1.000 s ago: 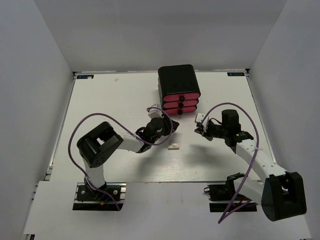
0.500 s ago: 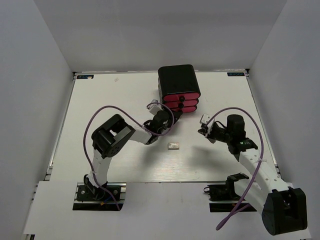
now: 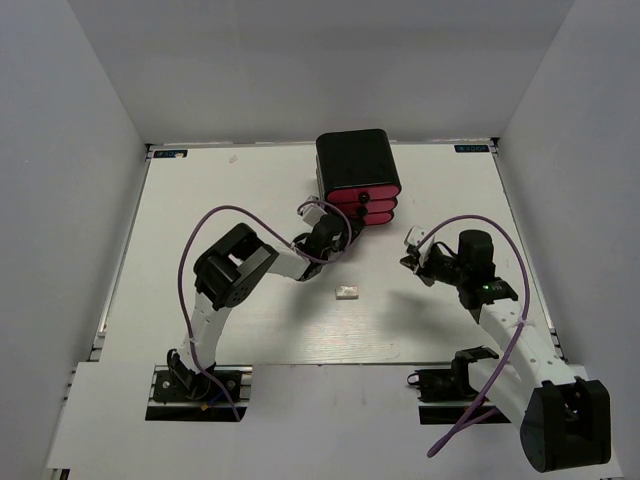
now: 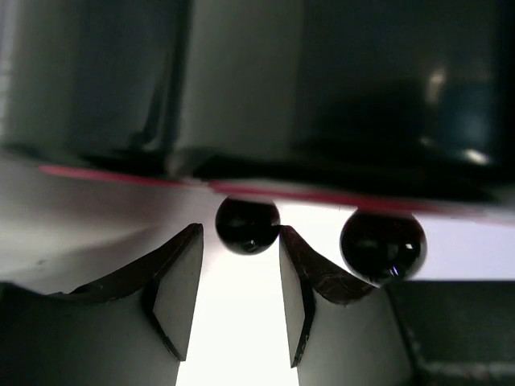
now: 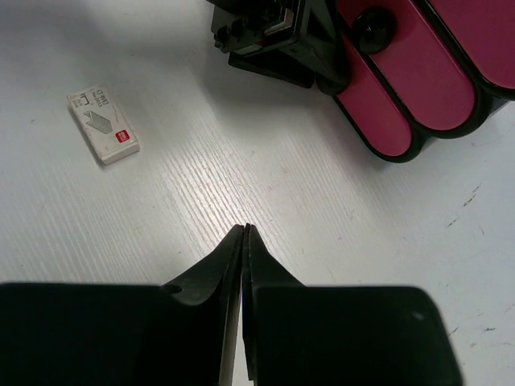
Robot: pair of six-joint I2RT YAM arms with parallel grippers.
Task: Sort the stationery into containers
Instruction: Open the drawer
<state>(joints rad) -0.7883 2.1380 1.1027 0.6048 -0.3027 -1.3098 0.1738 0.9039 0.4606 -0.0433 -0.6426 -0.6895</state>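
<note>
The black cabinet [image 3: 352, 158] stands at the back middle with three stacked pink drawers [image 3: 361, 205] facing me. My left gripper [image 3: 334, 226] is open right at the lowest drawer. In the left wrist view its jaws [image 4: 240, 233] stand either side of a round black knob [image 4: 248, 225]; the knob touches the right finger and a gap shows on the left. A second knob [image 4: 382, 244] is to the right. The white eraser [image 3: 347, 292] lies on the table, also in the right wrist view [image 5: 103, 122]. My right gripper [image 3: 413, 256] [image 5: 245, 227] is shut and empty above the table. No coloured sticks show.
The white table [image 3: 230, 200] ends at grey walls at the back and on both sides. The right wrist view shows the pink drawers [image 5: 410, 80] at the upper right, with the left gripper's black body [image 5: 278, 36] in front of them.
My left gripper has moved toward the back from near the eraser to the lowest drawer's knob. My right gripper has drawn back a little to the right.
</note>
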